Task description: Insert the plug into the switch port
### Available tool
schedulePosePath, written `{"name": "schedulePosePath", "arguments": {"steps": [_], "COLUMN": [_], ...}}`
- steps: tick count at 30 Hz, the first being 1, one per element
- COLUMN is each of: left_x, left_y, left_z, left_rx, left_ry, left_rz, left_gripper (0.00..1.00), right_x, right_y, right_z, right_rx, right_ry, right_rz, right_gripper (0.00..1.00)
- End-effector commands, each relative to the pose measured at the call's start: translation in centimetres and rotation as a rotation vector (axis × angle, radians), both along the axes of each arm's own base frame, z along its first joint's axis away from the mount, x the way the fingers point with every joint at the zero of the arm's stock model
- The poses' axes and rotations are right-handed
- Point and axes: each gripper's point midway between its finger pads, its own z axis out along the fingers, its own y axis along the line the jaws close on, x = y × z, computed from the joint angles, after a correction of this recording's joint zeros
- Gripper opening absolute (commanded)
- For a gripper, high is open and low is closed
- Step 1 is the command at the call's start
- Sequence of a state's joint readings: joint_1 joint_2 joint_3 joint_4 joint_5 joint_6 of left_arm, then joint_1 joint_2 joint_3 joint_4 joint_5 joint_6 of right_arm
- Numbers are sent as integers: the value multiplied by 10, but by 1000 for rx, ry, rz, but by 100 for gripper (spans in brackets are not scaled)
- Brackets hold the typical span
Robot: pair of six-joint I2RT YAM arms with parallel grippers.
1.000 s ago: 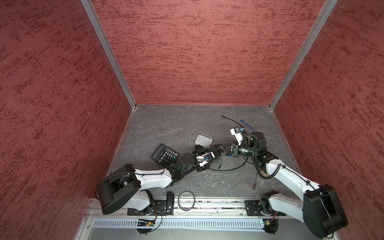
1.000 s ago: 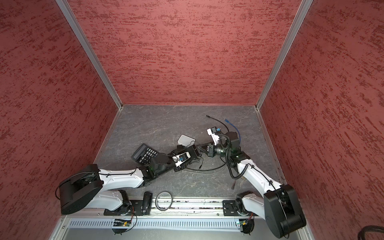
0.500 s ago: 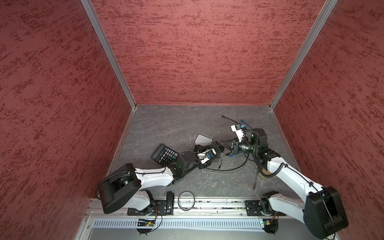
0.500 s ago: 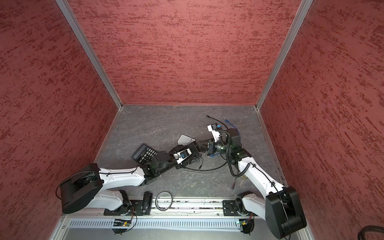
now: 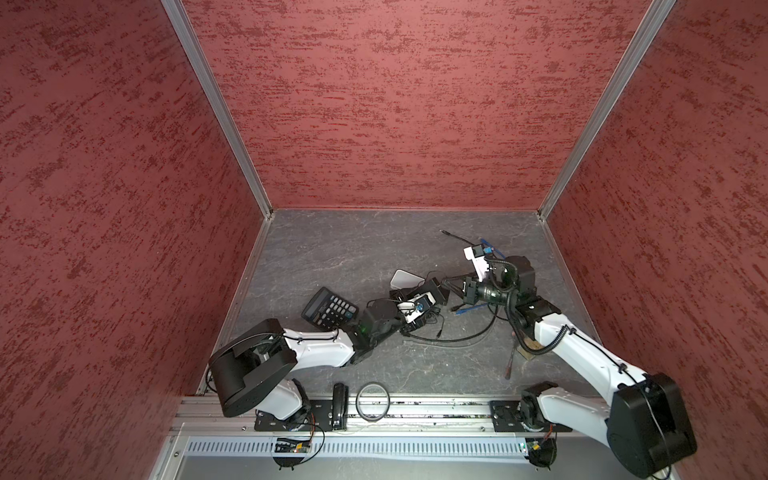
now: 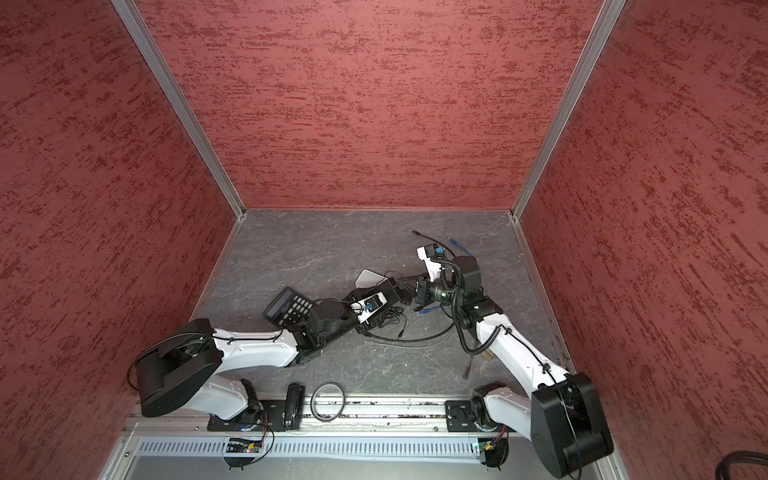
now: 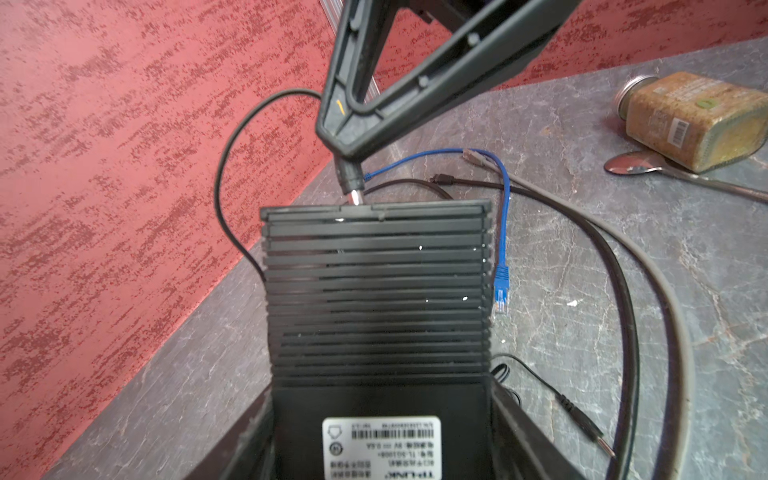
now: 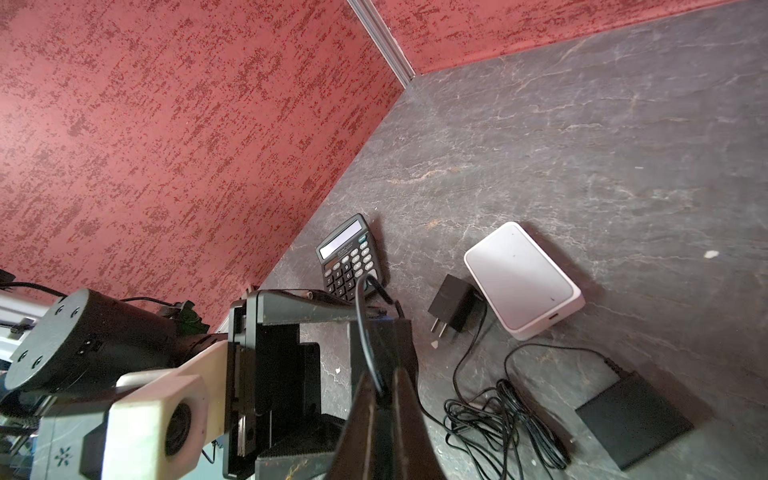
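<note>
My left gripper (image 7: 380, 415) is shut on the black ribbed switch (image 7: 374, 291), which it holds by its two sides with the label side towards the wrist camera. In both top views the switch (image 5: 434, 287) (image 6: 388, 291) sits mid-table, lifted at the left arm's tip. My right gripper (image 7: 345, 145) (image 8: 380, 390) is shut on the plug (image 7: 352, 183), a black barrel plug with a metal tip. Its thin black cable loops away behind. The tip touches the switch's far edge. I cannot tell if it is inside a port. In a top view the right gripper (image 5: 448, 285) meets the switch.
A black calculator (image 5: 330, 309) and a white power bank (image 8: 521, 278) lie near the left arm. A blue network cable (image 7: 500, 286), loose black cables (image 8: 498, 424), a black wall adapter (image 8: 453, 303), a black box (image 8: 636, 424), a jar (image 7: 694, 120) and a spoon (image 7: 636, 164) lie around.
Both grippers have shifted a little toward the back of the table. The gap between plug and switch has closed, and the plug's tip is now at the switch's edge.
</note>
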State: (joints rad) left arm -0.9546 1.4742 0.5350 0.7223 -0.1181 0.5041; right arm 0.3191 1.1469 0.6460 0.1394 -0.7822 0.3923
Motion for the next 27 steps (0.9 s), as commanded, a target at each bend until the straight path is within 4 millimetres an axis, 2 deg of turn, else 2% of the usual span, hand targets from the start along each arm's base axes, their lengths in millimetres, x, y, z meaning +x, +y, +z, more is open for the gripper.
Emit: {"name": "schedulePosePath", "arguments": {"steps": [1,12,27], "left_x": [-29,-36,-53], "left_y": [-33,-31,-31], "left_z": [142,175,219], "left_rx": [-384,-477,-596], "left_ry": [-300,-378,-528], "left_rz": [-192,-207,-239], "left_gripper": [0,0,0], "right_x": [-30,-33,-36], "right_y": [18,20,25], "right_z": [-30,-38,-37], "right_rx": [-8,-10,17], "right_ry": [139,169,174], "right_rz": [108,119,114], "right_gripper": [8,7,7]}}
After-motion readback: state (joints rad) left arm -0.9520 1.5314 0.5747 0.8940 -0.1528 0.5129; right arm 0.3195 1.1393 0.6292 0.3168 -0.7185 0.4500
